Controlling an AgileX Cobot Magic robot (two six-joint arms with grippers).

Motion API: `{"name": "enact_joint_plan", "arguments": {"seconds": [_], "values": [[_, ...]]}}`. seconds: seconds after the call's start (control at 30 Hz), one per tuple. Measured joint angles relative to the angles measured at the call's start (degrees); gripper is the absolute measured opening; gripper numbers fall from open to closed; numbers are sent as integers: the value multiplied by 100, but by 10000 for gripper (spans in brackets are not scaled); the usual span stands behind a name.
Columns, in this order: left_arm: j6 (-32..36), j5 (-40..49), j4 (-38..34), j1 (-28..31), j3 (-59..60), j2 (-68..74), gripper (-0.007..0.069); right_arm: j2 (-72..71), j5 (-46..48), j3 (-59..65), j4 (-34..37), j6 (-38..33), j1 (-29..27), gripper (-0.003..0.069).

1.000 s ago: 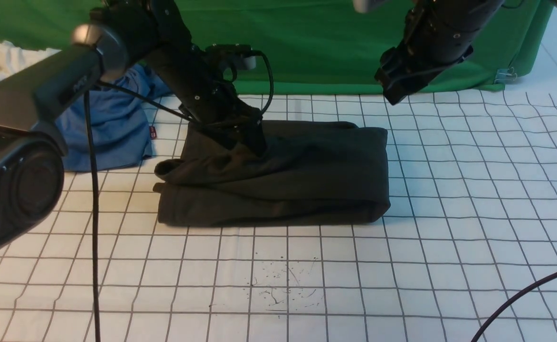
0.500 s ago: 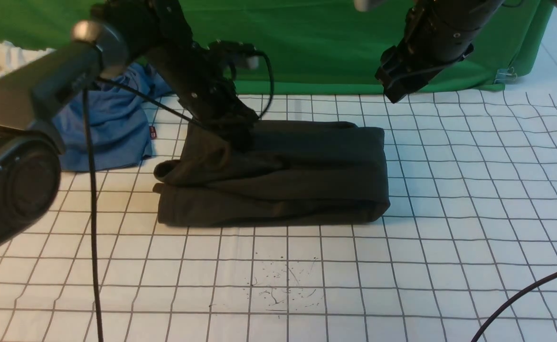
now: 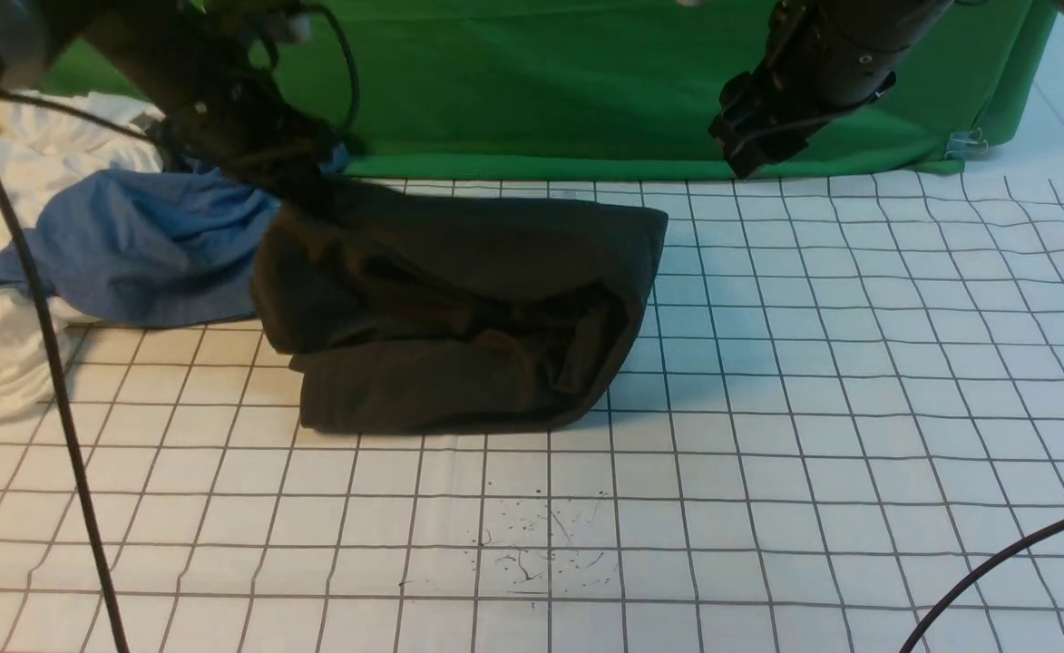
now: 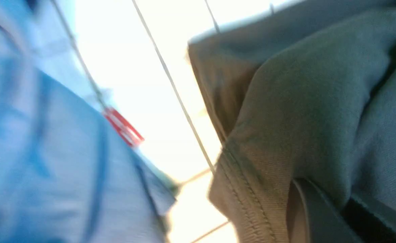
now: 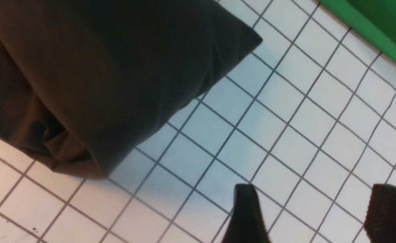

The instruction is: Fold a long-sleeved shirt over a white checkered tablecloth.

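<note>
Left fingers pinch tight on the black shirt at its hem; right fingers gape wide, empty, checked tablecloth beneath them.

A crumpled blue garment lies at the far left of the front view. It rests partly on a rumpled white garment that spreads beneath and behind it toward the left edge. A plain, wrinkled green backdrop cloth hangs across the back, with a small metal clip near its lower right corner. In the blurred left wrist view, a small red label sits at the blue garment's edge.
</note>
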Motion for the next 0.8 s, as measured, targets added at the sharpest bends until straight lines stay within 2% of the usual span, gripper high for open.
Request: {"name": "enact_joint_plan", "arguments": {"seconds": [0.07, 0.17, 0.3, 0.33, 0.4, 0.47, 0.57, 0.63, 0.73, 0.77, 0.8], "values": [[11, -124, 0, -36, 198, 78, 15, 0, -6, 0, 0, 0, 0, 486], [11, -182, 24, -36, 273, 157, 95, 0, -18, 0, 0, 0, 0, 486], [16, -84, -14, -31, 257, 138, 283, 0, -58, 0, 0, 0, 0, 486], [16, -2, -135, -25, 211, 120, 364, 0, -87, 0, 0, 0, 0, 486], [-9, 30, -280, -25, 122, 34, 459, 0, -105, 0, 0, 0, 0, 486], [-82, 30, -386, -38, 82, -92, 529, 0, -104, 0, 0, -15, 0, 486], [-169, 37, -366, -116, 54, -409, 570, 0, -104, 0, 0, -81, 0, 484], [-312, 43, -272, -198, 33, -658, 570, 0, -122, 0, 41, -186, 0, 444], [-510, 43, -60, -263, 8, -871, 533, 27, -277, 0, 472, -344, 0, 280], [-579, 47, 54, -263, 8, -925, 507, 82, -400, 0, 788, -462, 0, 163], [-609, 47, 156, -263, 8, -951, 481, 142, -508, 0, 1087, -540, 0, 97]]}}
